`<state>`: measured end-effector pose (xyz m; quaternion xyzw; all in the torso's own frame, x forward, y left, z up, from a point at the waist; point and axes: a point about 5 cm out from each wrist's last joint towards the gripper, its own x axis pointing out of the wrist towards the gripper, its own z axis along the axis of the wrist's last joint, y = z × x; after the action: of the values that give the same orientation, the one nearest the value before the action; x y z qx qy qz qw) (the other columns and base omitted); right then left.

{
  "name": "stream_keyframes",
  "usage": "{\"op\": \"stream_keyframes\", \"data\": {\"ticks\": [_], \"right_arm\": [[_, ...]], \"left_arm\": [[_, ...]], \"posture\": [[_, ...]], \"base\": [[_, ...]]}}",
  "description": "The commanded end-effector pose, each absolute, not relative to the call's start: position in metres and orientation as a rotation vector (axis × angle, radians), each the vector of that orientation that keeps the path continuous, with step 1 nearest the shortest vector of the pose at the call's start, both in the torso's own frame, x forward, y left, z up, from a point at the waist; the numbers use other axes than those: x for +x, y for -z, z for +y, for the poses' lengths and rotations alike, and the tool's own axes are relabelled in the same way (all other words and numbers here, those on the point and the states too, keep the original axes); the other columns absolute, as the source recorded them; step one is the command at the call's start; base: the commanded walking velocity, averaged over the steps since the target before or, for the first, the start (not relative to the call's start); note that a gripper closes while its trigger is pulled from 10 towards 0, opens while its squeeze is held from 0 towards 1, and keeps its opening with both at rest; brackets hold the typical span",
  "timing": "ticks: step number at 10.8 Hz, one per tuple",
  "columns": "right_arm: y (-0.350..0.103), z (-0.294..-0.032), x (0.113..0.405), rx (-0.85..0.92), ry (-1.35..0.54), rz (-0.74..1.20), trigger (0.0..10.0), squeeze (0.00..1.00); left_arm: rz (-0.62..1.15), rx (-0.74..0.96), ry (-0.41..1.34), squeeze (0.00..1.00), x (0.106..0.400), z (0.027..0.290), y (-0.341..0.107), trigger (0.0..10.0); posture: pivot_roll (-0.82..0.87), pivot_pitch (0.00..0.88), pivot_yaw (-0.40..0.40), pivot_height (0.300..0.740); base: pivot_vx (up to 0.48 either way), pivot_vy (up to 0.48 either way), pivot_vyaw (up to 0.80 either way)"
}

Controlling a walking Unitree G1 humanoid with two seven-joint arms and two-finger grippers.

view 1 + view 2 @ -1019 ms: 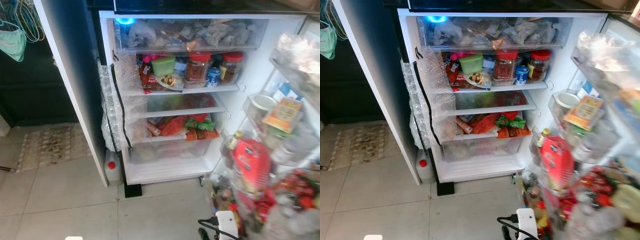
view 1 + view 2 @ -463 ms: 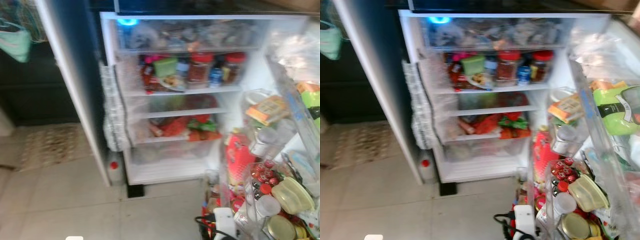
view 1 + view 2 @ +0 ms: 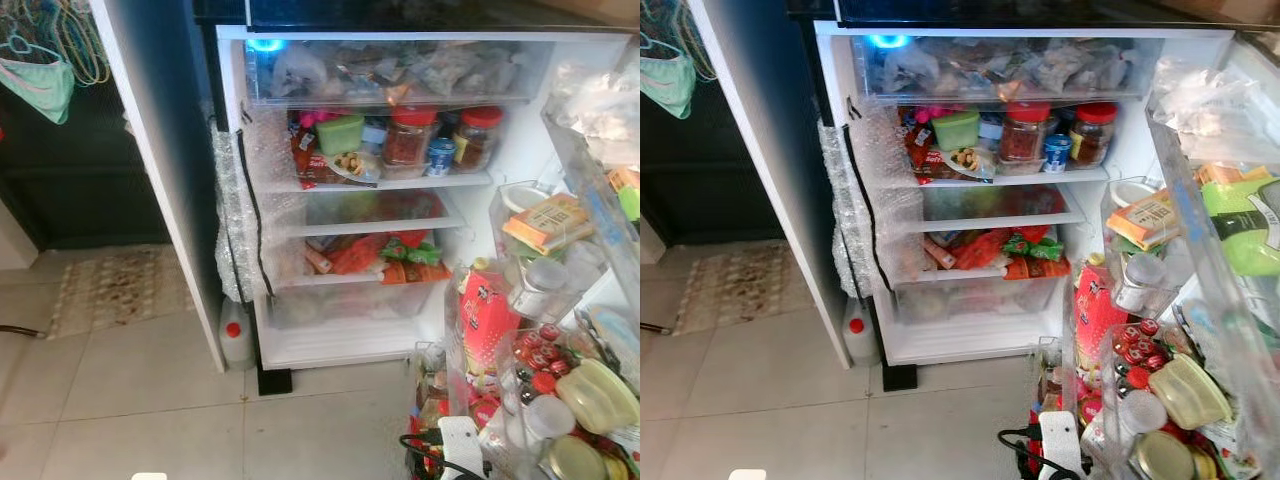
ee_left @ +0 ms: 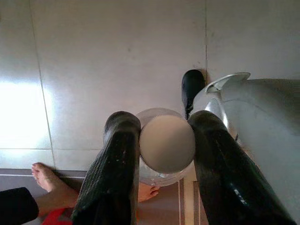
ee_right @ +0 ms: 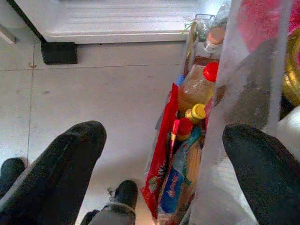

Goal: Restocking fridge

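In the left wrist view my left gripper (image 4: 164, 123) hangs over the tiled floor. It is shut on a clear bottle with a pale round cap (image 4: 167, 143). In the right wrist view my right gripper (image 5: 164, 133) is open with nothing between its fingers, and it is beside the door's lowest bin of bottles (image 5: 197, 89). The fridge (image 3: 515, 150) stands open ahead. It holds a clear top drawer (image 3: 400, 70), red-lidded jars (image 3: 408, 135), a green box (image 3: 340, 132), red packets (image 3: 365, 255) and a bottom drawer (image 3: 345, 300).
The open door (image 3: 1200, 300) at my right has packed bins that reach close to me. A white jug with a red cap (image 3: 236, 342) stands by the fridge's left foot. My right gripper's white housing is near the door. A rug (image 3: 115, 290) is at the left. A person's bare foot (image 4: 47, 178) is behind my left gripper.
The whole picture shook, slid slightly and came sharp again, so the camera moved. More of the door bins shows at the right. Nothing on the fridge shelves has shifted.
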<state>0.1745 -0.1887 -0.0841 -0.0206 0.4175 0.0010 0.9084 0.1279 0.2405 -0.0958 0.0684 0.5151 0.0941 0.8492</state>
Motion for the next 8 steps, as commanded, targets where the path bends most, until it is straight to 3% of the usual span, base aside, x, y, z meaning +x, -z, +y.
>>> {"op": "stream_keyframes", "data": {"ticks": [1,5,8], "right_arm": [[0.0851,-0.1894,0.1731,-0.029,0.001,0.877,10.0,0.0],[0.0867,-0.1884,0.1714,-0.01,-0.002,0.904,10.0,0.0],[0.0881,-0.1901,0.1699,-0.029,0.007,0.935,10.0,0.0]], "left_arm": [[1.077,0.126,-0.193,0.0,0.1295,0.2378,0.0959,10.0],[1.089,0.121,-0.195,0.0,0.1271,0.2398,0.0964,10.0],[1.106,0.117,-0.194,0.0,0.123,0.2387,0.0981,10.0]], "posture": [[0.02,0.0,-0.044,0.74],[0.03,0.0,-0.042,0.74],[0.03,0.0,-0.044,0.74]], "base": [[0.0,0.0,0.0],[0.0,0.0,0.0],[0.276,0.0,0.0]]}}
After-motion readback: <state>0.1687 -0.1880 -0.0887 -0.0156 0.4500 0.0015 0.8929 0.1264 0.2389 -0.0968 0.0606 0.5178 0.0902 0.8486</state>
